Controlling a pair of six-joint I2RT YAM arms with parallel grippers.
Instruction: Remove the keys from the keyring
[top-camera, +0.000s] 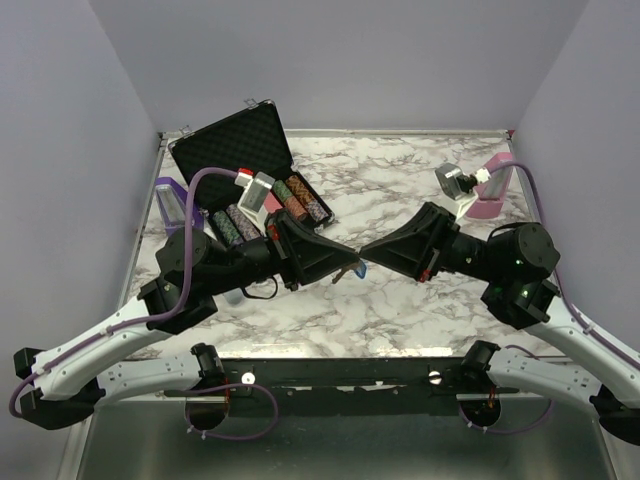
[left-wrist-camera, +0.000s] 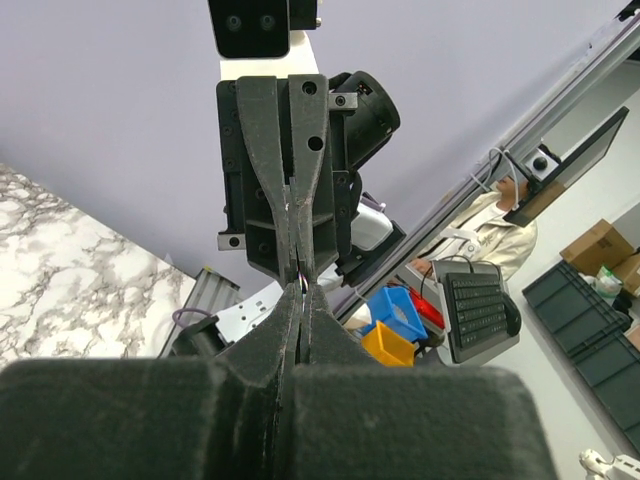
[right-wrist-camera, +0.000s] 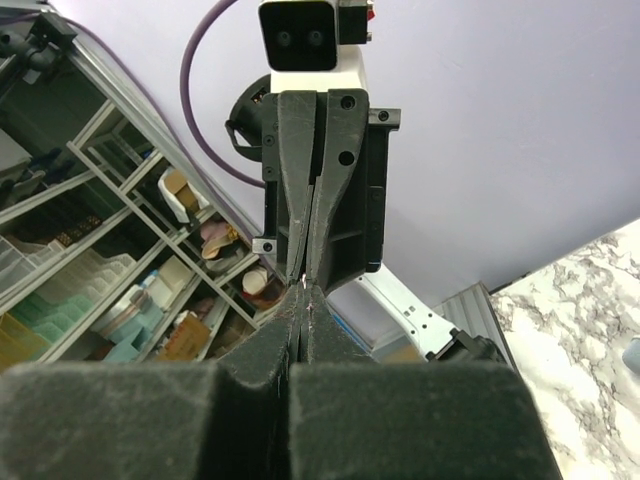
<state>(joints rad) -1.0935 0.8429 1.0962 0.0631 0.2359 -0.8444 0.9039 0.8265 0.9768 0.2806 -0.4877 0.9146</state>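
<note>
The blue keyring tag (top-camera: 361, 268) is dangling between left gripper (top-camera: 347, 267) and right gripper (top-camera: 367, 250), both jaws pressing shut tip to tip; poker chip case (top-camera: 235, 140) is lying open behind.

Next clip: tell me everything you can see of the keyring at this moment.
Little shows. From above, the keyring appears as a small blue tag, plastic-looking, poking out just below where the left gripper and right gripper meet tip to tip above the marble table. Both are shut there; what each pinches is unclear. The wrist views show only a thin pale glint at the touching fingers; its ring cannot be made out, nor whether the tag touches the table.
</note>
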